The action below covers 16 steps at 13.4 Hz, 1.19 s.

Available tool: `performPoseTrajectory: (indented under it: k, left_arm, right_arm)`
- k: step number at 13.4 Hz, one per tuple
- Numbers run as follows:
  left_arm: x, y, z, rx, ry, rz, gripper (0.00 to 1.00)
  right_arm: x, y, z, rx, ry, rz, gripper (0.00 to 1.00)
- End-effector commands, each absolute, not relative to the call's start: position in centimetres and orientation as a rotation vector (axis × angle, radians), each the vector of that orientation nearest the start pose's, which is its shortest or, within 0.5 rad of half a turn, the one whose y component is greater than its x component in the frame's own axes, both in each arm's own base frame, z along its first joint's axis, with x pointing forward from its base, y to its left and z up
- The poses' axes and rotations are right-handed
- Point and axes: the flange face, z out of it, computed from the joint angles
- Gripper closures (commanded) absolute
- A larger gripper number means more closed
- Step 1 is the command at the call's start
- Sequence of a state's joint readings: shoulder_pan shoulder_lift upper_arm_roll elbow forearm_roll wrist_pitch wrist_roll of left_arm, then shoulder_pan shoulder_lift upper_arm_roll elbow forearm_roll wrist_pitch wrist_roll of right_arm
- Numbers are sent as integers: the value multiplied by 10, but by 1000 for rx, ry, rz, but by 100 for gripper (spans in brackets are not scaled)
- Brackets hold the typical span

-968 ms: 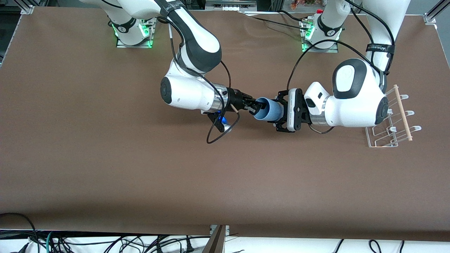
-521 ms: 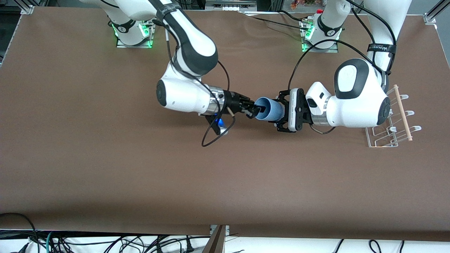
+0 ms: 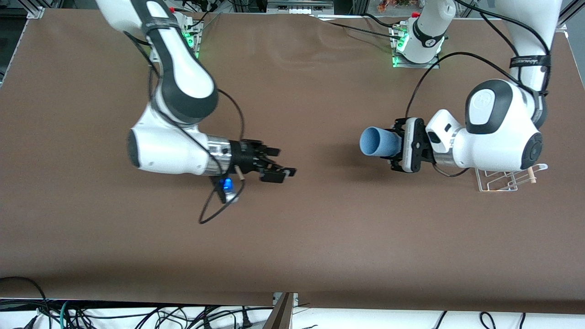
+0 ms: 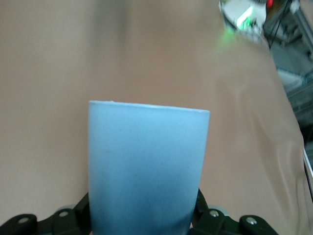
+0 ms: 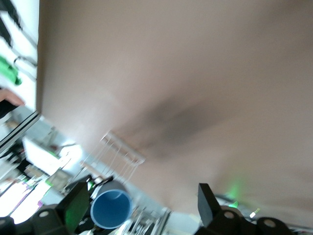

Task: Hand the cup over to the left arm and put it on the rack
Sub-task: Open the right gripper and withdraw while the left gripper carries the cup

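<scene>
The light-blue cup (image 3: 378,142) is held on its side in the air, its mouth facing the right arm's end of the table. My left gripper (image 3: 396,147) is shut on the cup's base; the left wrist view shows the cup (image 4: 146,166) filling the space between the black fingers (image 4: 211,219). My right gripper (image 3: 279,162) is open and empty over the bare table, well apart from the cup. The right wrist view shows the cup (image 5: 111,209) far off between its spread fingers (image 5: 207,201). The rack (image 3: 497,181) stands at the left arm's end, mostly hidden under the left arm.
The brown table (image 3: 320,237) is bare around both grippers. A loose black cable (image 3: 215,210) hangs from the right wrist. The rack's wooden dowel end (image 3: 531,173) pokes out beneath the left arm. The rack also shows in the right wrist view (image 5: 120,152).
My right gripper has let go of the cup and drawn back toward the right arm's end. My left gripper has carried the cup toward the rack.
</scene>
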State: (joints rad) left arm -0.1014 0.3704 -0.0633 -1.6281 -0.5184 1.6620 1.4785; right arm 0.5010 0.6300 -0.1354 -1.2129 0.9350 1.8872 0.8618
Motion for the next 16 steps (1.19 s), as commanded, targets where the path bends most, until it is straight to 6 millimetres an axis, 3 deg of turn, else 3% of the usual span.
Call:
performPoseTrajectory:
  k: [1,3,5,6,9,12,14,16]
  left_arm:
    - [607,-133,405,1888,-1855,-74,100]
    - [602,-114,400,1953,-1952,-290,100]
    - [604,-95,398,2019,-2053,-471,100]
    - [602,-85,398,2053,-2086,-603,100]
    - [605,-61,401,2125,-2164,-840,100]
    - [608,-46,397,2305,-2168,-1095,100]
    - [609,-38,380,2347,-2165,-1292,100]
    - [600,-27,366,2428,-2122,-1504,100]
  right_arm:
    - [673,286,465,-2342,828,459,1]
    - [682,229,477,-2422,802,400,1]
    - [686,174,476,-2484,793,417,1]
    - [682,149,487,-2516,749,413,1]
    - [677,97,495,-2609,640,400,1]
    - [659,69,508,-2730,602,367,1]
    - [632,77,520,-2854,535,315,1]
    - [607,91,518,-3001,434,248,1]
